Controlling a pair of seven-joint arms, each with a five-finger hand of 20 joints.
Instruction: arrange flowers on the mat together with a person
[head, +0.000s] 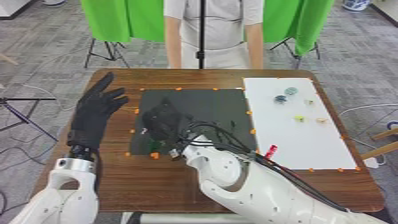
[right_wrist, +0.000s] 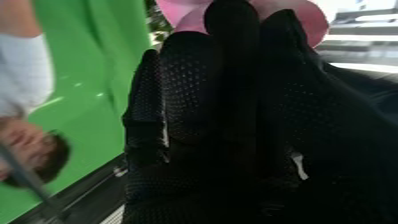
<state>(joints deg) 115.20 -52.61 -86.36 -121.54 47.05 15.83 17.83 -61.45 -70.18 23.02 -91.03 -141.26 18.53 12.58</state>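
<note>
Small flowers (head: 291, 91) in blue, pale, yellow-green and peach tones are seen on the white mat (head: 298, 147), well to the right of the right hand's fingers. A small red thing (head: 271, 151) is seen on the right arm's cables, over that mat's left edge, on the robot's side of the flowers; what it is cannot be told. Beyond the fingertips, in the right wrist view, a pink shape (right_wrist: 311, 22) is seen; whether it is touched by them cannot be told.

The right hand (head: 163, 122) is held over the dark mat (head: 218, 102), its fingers straight and close together, with narrow gaps between some of them. Something green (head: 155, 146) is seen beside that hand, on the side away from its fingertips.

The left hand (head: 89, 112) is held to the left of the right hand's fingers, beside the dark mat, with its own fingers extended and partly spread. Orange tabs (head: 179, 88) are set along the edges of both mats. The brown table (head: 213, 76) is extended past the fingertips of both hands, and farther off green cloth (head: 108, 22) is hung.
</note>
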